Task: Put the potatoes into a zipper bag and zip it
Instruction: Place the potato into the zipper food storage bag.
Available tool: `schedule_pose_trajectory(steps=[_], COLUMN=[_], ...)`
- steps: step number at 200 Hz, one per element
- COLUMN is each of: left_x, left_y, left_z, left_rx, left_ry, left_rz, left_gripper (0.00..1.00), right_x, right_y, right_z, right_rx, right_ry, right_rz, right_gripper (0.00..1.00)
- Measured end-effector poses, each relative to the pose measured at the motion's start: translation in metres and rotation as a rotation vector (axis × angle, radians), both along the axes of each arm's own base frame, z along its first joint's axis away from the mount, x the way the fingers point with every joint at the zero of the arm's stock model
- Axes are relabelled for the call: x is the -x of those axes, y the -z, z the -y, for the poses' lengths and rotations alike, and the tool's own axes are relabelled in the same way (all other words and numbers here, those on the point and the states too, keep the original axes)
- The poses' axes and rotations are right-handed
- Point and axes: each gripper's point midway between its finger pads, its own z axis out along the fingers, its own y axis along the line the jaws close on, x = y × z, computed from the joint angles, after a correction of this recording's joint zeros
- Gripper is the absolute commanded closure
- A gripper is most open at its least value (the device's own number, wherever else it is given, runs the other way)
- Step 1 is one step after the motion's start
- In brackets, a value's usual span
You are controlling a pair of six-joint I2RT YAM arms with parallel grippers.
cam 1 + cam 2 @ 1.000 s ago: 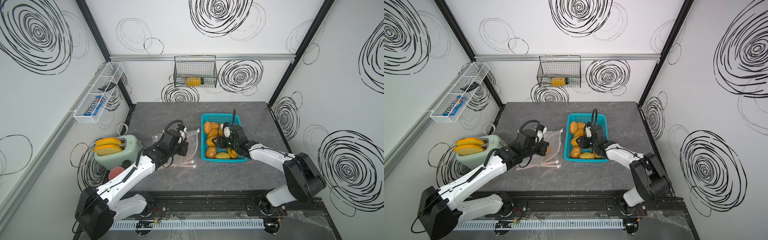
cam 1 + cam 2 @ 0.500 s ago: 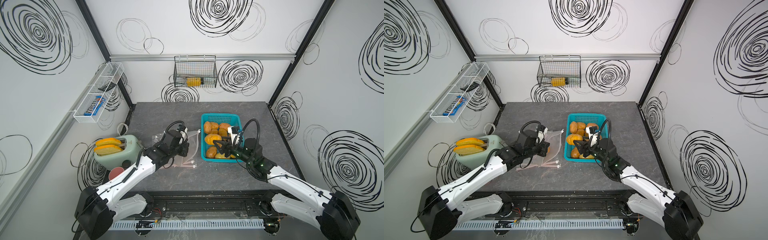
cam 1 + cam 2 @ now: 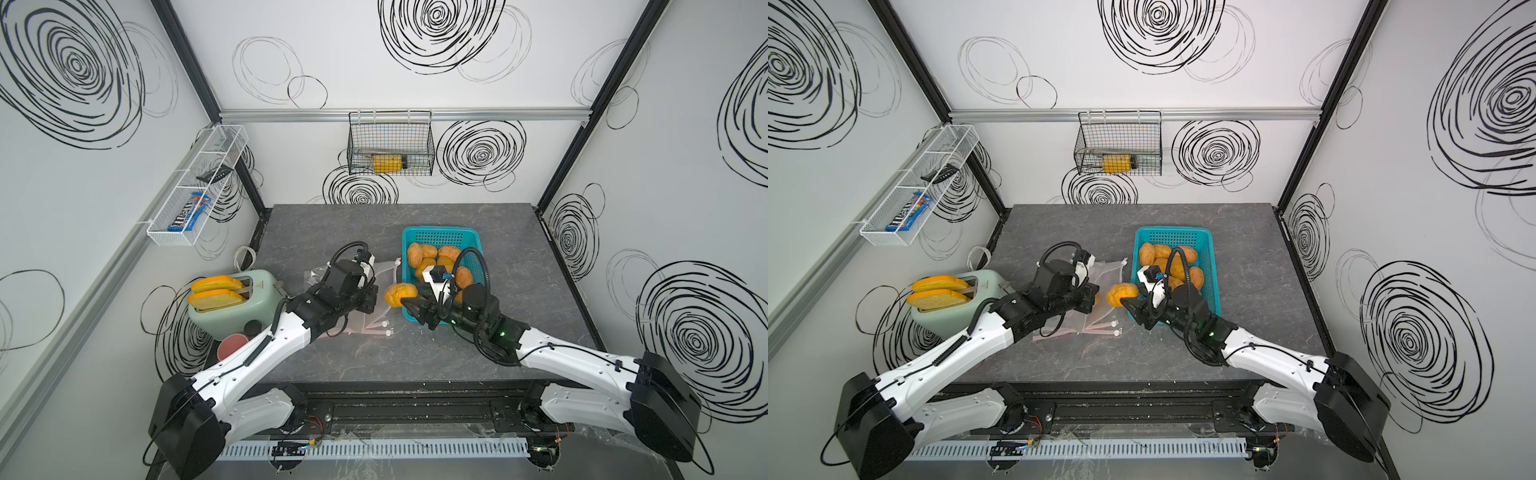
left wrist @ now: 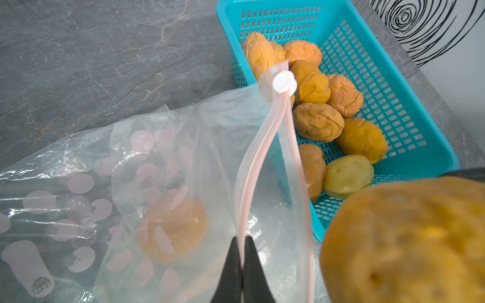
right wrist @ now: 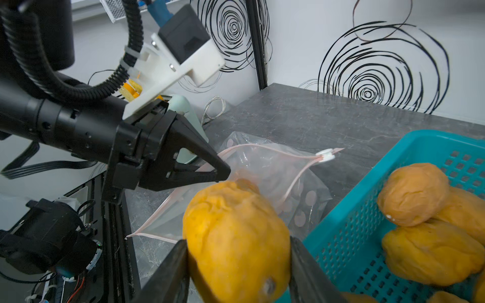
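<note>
Potato (image 3: 400,294) sits clamped in the part-open right gripper (image 5: 238,245) between teal basket (image 4: 367,65) and zipper bag (image 4: 183,147), whose rim the closed left gripper (image 4: 242,251) pinches.

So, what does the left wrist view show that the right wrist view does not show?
Only the left wrist view: the bagged potato, seen through the bag, and the pale potato in the basket.
Only the right wrist view: the toaster, and the right end effector clamped on both sides of the held potato.
Both: the bag's open mouth, its slider, the basket, the held potato, and the left end effector pinching the zipper strip.
</note>
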Motion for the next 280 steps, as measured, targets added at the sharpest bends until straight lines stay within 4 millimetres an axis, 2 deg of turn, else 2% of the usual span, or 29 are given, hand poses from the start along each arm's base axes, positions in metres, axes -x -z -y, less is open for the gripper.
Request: schedule_pose_trajectory(steps=[30,88,144,198,250,280], left_x=[0.000,0.001,0.003,0.004,0.005,0.005], left_y=[0.000,-0.004,-0.004,-0.005,-0.005,-0.005], left_z=[0.000,0.001,0.003,0.005,0.006,0.006], left_rx=[0.003,0.010,0.016,0.024,0.030,0.030], left_ry=[0.003,0.009,0.021,0.032,0.039,0.040], left_rz=[0.000,0.009,0.006,0.002,0.000,-0.001], left_gripper=[1.00,1.00,1.00,1.00,1.00,1.00], right_x=[-0.002,-0.031,-0.047,-0.062,-0.072,-0.070], right_y=[0.004,0.023,0.041,0.054,0.051,0.052], right_z=[-0.013,-0.027,-0.035,-0.034,-0.033,-0.037], right_rx=[0.036,0.119,0.184,0.222,0.207,0.207], right_ry=[-0.003,0.083,0.124,0.190,0.229,0.211], right_rz=[0.013,-0.010,-0.043,-0.059,-0.072,-0.085], right_gripper=[0.56,0.56,0.46,0.41,0.28,0.23])
